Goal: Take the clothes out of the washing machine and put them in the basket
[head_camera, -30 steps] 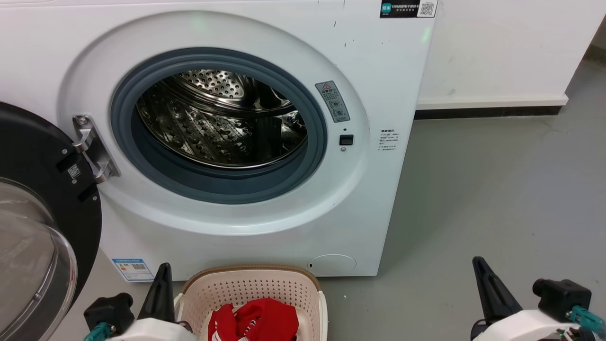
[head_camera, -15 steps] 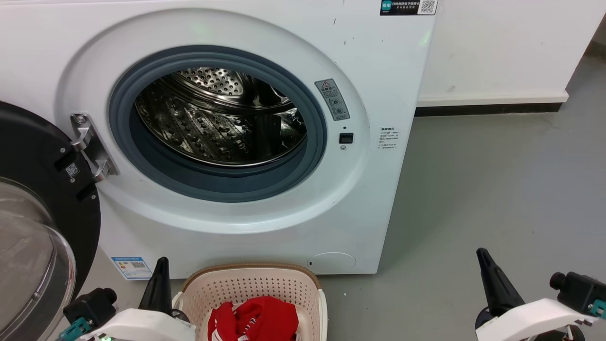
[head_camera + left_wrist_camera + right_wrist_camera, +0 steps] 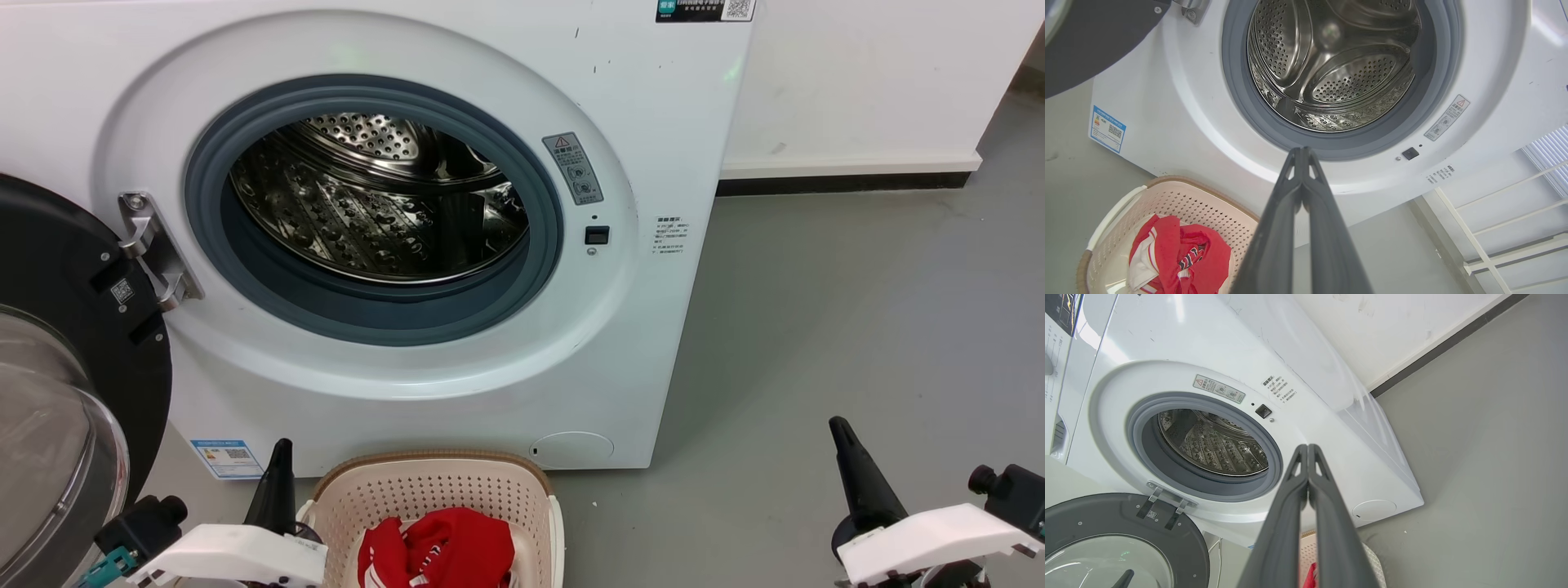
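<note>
The clothes [image 3: 437, 547], a striped red garment, lie bunched in the basket [image 3: 433, 461] on the floor [image 3: 816, 327] below the washing machine [image 3: 620, 351] porthole. At far left the door [image 3: 57, 261] hangs open. The left jaws, pressed together and empty, sit just left of the basket, clear of the garment. The right jaws, likewise together and empty, are well off to its right.

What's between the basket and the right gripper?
Only bare grey floor separates the basket from the right gripper, as the head view shows; nothing lies on that stretch.
</note>
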